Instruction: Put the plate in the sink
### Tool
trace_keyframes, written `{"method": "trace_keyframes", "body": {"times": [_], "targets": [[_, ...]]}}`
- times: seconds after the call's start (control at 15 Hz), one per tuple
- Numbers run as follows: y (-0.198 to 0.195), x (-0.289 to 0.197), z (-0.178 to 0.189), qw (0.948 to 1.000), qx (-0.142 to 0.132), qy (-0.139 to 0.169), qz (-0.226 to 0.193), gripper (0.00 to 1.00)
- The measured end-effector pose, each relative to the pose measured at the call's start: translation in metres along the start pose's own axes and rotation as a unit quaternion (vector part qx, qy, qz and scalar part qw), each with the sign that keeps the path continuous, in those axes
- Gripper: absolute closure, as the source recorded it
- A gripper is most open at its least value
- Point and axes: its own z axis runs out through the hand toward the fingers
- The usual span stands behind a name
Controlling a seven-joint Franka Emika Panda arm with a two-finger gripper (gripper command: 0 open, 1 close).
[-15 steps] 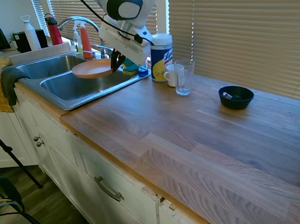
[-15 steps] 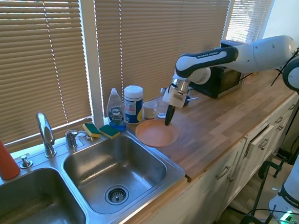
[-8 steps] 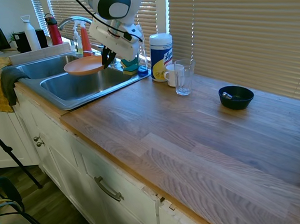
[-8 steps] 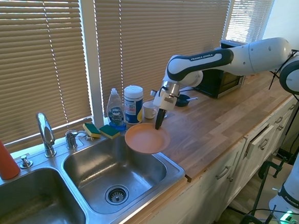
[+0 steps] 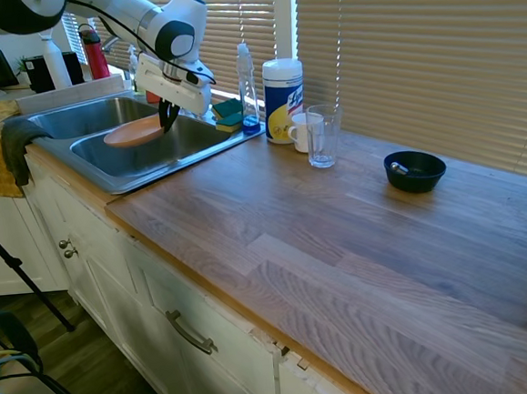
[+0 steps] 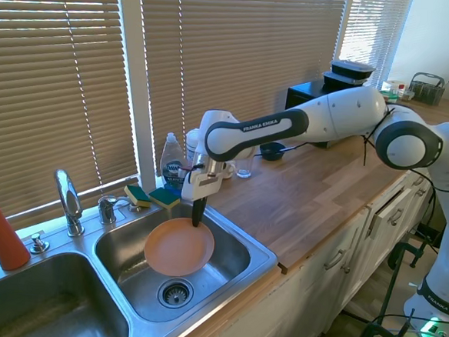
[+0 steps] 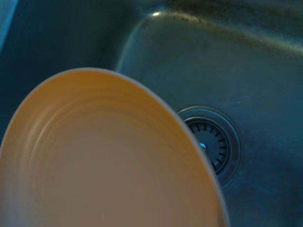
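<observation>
I have the plate (image 6: 178,247) pinched by its rim, with the gripper (image 6: 197,220) pointing down at a tilt and its fingers closed on the edge nearest the window. The plate hangs out from that one hold, roughly level, over the right basin of the sink (image 6: 238,247), above the drain (image 7: 213,142) and not touching the bottom as far as I can judge. In the first exterior view it sits within the basin's outline, a little above the level of the tabletop (image 5: 340,237).

I judge the plate to be stiff and fairly light, since it keeps its shape and stays near flat from a single edge grip. The surface looks smooth and glazed, so I expect it to be slippery between the fingers, and an edge hold gives it leverage to pivot or slide out. If it is ceramic, it may chip against steel, so I would lower it close to the basin floor before opening. The rim is the only sensible place to hold it; the low raised lip gives the fingers something to bite on.
</observation>
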Motion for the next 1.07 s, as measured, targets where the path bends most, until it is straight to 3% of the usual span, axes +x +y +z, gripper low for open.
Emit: {"method": "trace_keyframes", "body": {"times": [0.27, 0.47, 0.53, 1.07], "targets": [[-0.017, 0.000, 0.071, 0.9992, -0.038, -0.006, 0.012, 1.00], [-0.021, 0.004, 0.104, 0.9980, -0.057, -0.004, 0.028, 1.00], [-0.021, 0.006, 0.111, 0.9976, -0.061, -0.005, 0.033, 0.00], [-0.026, 0.020, 0.134, 0.9970, -0.067, -0.007, 0.038, 0.00]]}}
